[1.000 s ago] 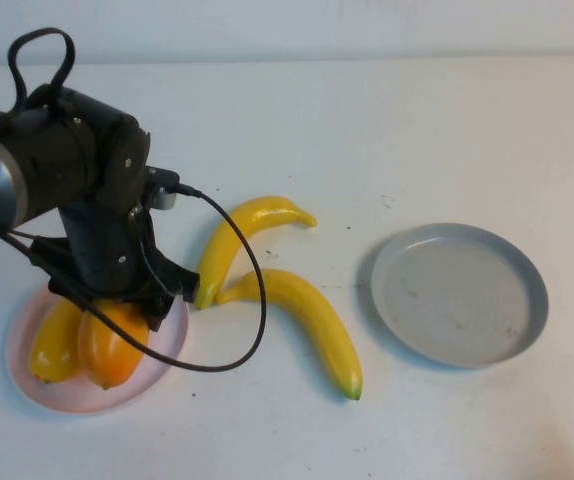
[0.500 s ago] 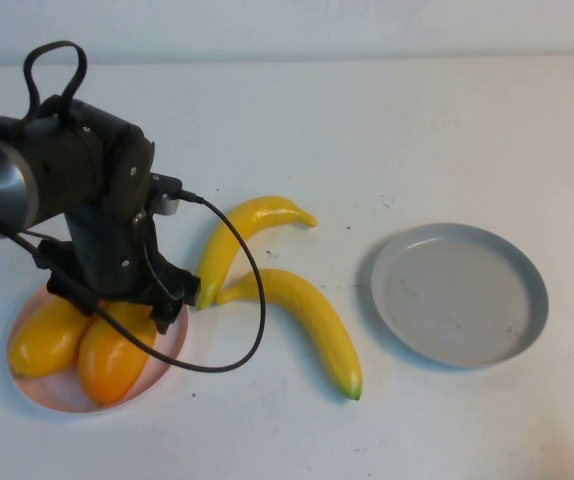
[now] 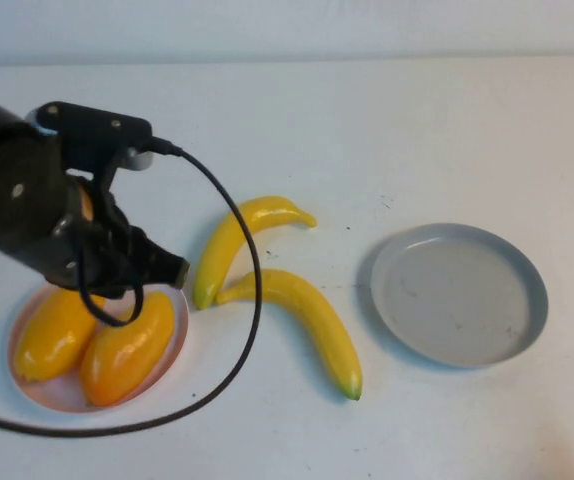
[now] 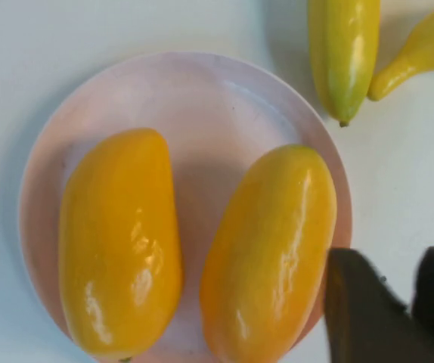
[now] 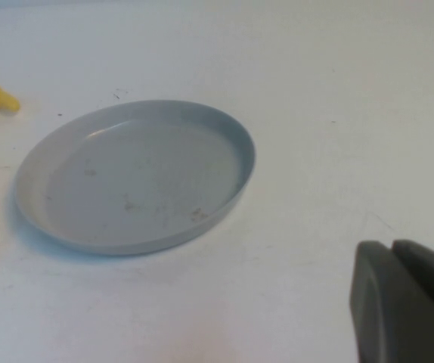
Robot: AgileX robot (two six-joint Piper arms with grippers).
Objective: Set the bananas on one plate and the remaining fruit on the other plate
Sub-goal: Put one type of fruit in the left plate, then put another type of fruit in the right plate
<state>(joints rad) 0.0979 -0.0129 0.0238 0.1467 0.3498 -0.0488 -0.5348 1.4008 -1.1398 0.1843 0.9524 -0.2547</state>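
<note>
Nearest the robot on its left side, the pale pink plate (image 3: 37, 385) sits on the white table (image 3: 387, 120) and carries both orange-yellow mango-like fruits (image 3: 127, 347), which lie side by side, each tilted the same way and touching or nearly touching along their length; the left wrist view shows them filling most of the plate (image 4: 224, 121). Just above the plate hangs the left gripper (image 4: 398, 302), its dark fingers (image 4: 357, 306) showing off the plate's rim, close to each other with only a narrow gap and nothing held between them; in the high view the bulky black wrist of the left arm (image 3: 37, 205) covers the far edge of the plate, and a black cable (image 3: 252, 300) loops from it down across the table. Just beside the plate, toward the middle, lie the two bananas: the nearer one (image 3: 307, 322) runs diagonally with its greenish tip toward the robot, and the farther one (image 3: 235, 240) curves away behind it, its lower end near the plate's rim and close to the other banana's stem end; neither rests on a plate. Well apart on the robot's right, the grey plate (image 3: 527, 275) with its light blue-grey rim stands bare. The right gripper (image 5: 406, 302) hangs near that plate (image 5: 232, 147), to its side, and its fingers are together with nothing between them.
</note>
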